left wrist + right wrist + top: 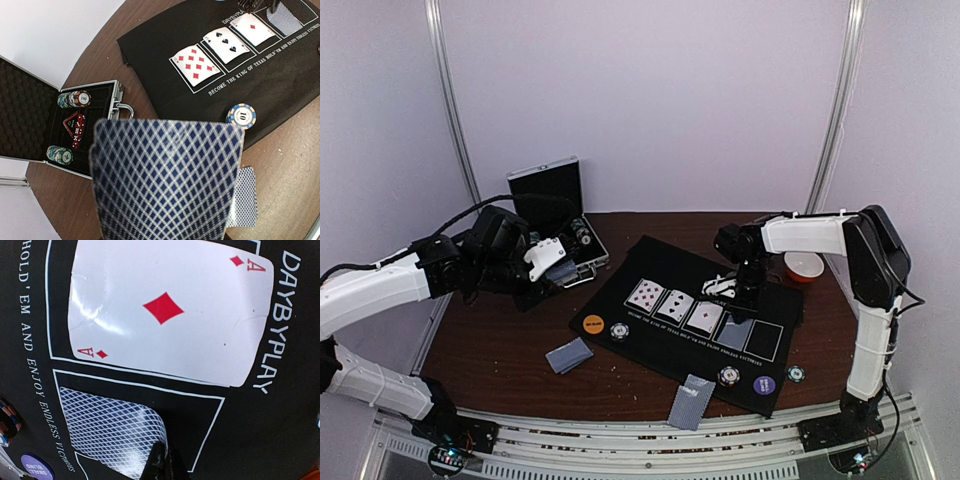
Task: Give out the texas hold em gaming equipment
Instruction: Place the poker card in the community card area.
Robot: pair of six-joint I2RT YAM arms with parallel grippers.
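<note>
My left gripper [552,268] hovers over the table's left side, beside the open case. It holds a blue-backed playing card [165,180] that covers the lower middle of the left wrist view and hides the fingers. My right gripper [165,462] is shut on the curled corner of a face-down card [110,430] in the mat's fourth rectangle [736,333], next to the ace of diamonds [165,310]. Three face-up cards [673,305] lie on the black mat [650,255]. Striped chips [619,331] [729,376] [796,375], an orange button [593,323] and a purple button [764,384] lie near the mat's front.
An open aluminium case [548,190] with chip stacks [75,99] and red dice [75,127] stands at the back left. An orange-and-white bowl [804,266] sits at the back right. Face-down cards lie on the wood [569,355] and at the mat's front edge [691,401].
</note>
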